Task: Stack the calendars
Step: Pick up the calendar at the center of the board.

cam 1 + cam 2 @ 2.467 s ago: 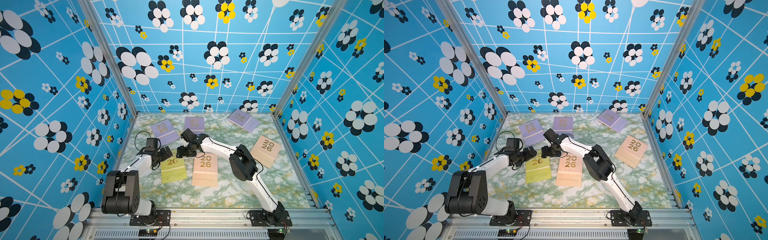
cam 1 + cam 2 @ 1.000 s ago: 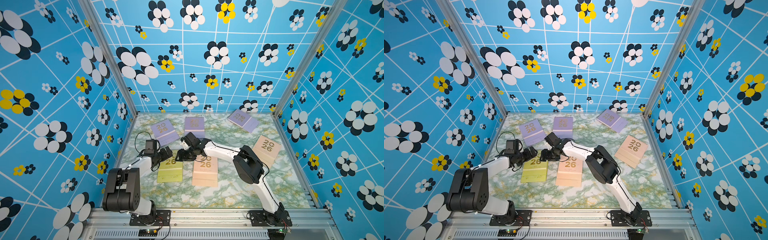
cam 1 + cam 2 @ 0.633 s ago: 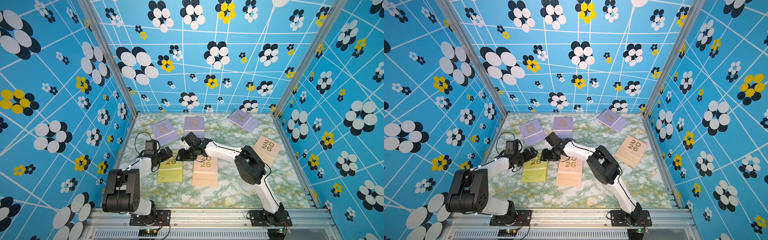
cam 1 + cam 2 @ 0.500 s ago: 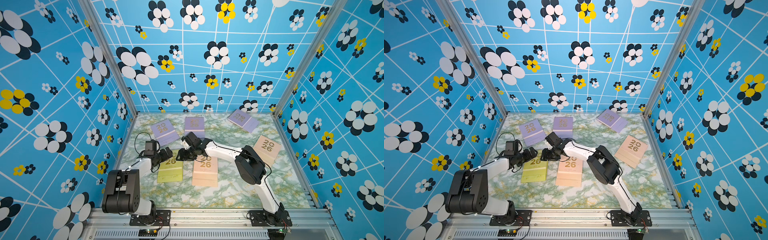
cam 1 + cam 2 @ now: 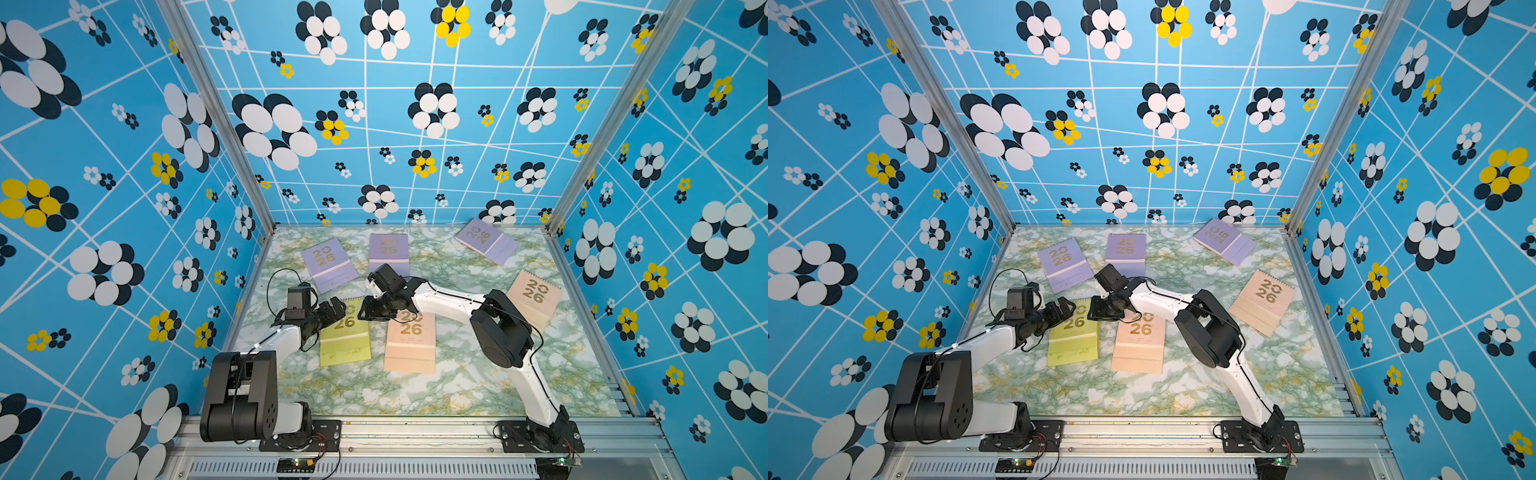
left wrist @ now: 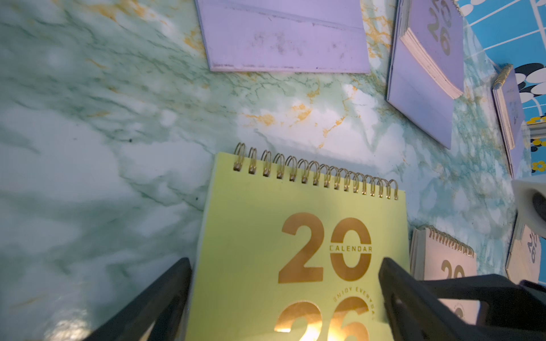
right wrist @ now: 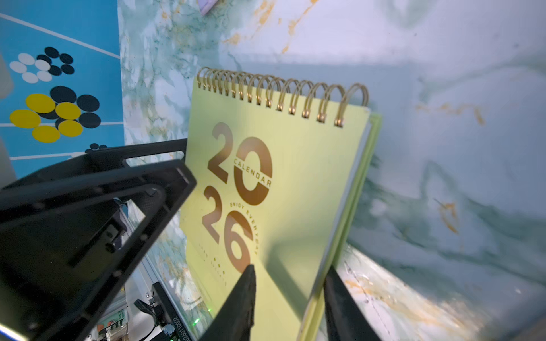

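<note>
Step in hand, as I read it: first pick. Nothing is stacked yet; all six lie singly on the table (image 5: 457, 386). The yellow calendar (image 5: 345, 336) is flat at front-centre, just beside a peach calendar (image 5: 409, 338). From the top views I can tell the two don't touch. L gripper (image 6: 283, 262) sits low over the yellow one w/ jaws wide apart, one finger showing at each side of the cover, holding nothing. R gripper (image 7: 290, 267) reaches in from the peach side. Its jaws are partly apart, astride the long edge, w/ one finger over the cover & the other outside the edge; no clamp visible. Three lilac calendars (image 5: 330, 262) at the back & the second peach calendar (image 5: 534, 297) at the right are well apart. Next move, in my judgement: you need the outer finger under that edge, a firm pinch & a lift w/o fanning pages. Then set it square on the peach neighbour, spirals at the same end, keeping L clear.
</note>
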### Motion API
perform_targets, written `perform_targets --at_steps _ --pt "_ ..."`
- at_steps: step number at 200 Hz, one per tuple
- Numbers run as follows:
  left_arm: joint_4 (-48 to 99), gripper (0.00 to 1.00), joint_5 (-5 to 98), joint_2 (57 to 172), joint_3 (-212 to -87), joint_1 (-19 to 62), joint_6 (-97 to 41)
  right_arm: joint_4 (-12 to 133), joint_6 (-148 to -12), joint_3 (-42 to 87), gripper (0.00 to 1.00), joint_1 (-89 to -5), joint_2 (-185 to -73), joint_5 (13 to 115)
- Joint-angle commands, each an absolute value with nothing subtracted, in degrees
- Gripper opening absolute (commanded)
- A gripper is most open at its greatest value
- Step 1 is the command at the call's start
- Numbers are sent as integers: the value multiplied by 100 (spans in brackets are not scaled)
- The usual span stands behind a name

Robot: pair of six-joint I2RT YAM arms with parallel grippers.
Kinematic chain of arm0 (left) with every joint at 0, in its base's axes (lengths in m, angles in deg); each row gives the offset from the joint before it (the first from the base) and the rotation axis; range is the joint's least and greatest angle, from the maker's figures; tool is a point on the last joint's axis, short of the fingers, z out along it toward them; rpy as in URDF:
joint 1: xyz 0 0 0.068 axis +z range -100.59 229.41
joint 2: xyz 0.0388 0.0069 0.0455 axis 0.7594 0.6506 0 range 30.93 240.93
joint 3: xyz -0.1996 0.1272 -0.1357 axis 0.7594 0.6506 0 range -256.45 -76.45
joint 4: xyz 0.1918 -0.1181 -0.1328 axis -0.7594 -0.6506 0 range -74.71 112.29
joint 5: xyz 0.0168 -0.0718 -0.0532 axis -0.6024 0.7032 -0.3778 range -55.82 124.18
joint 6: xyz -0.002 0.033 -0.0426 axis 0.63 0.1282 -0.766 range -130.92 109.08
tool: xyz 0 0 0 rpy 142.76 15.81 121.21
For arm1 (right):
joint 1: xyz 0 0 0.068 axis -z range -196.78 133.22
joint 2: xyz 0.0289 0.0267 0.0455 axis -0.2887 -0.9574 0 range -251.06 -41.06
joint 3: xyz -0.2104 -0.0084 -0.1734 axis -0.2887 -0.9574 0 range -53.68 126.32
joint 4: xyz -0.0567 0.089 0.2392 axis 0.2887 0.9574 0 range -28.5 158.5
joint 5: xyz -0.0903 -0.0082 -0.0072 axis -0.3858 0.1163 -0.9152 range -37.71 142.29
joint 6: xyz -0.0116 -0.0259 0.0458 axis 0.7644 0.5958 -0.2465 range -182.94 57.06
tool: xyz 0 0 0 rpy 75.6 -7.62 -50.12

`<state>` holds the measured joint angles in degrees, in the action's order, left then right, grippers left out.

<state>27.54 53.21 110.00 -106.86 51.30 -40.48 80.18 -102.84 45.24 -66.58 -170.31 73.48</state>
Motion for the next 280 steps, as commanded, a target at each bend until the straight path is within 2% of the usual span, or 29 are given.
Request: perform_targets --at_steps 1,53,89,249,280 --pt "3267 100 6235 10739 -10564 5047 -4202 7328 -10336 4520 36 -6778 -16684 7652" --pt "3698 100 6484 10530 -10350 5177 -4333 7016 -10512 4303 23 -6684 -16613 7708" --pt "3962 100 6624 10516 -10268 5214 -4434 6880 -10582 4257 19 -6646 -16612 7835" --pt "5243 100 7218 10442 -9993 5251 -4889 6591 -10772 4221 22 -6650 -16613 8106" --pt "5403 100 7280 10459 -9959 5265 -4970 6581 -10767 4238 19 -6650 -16613 8107"
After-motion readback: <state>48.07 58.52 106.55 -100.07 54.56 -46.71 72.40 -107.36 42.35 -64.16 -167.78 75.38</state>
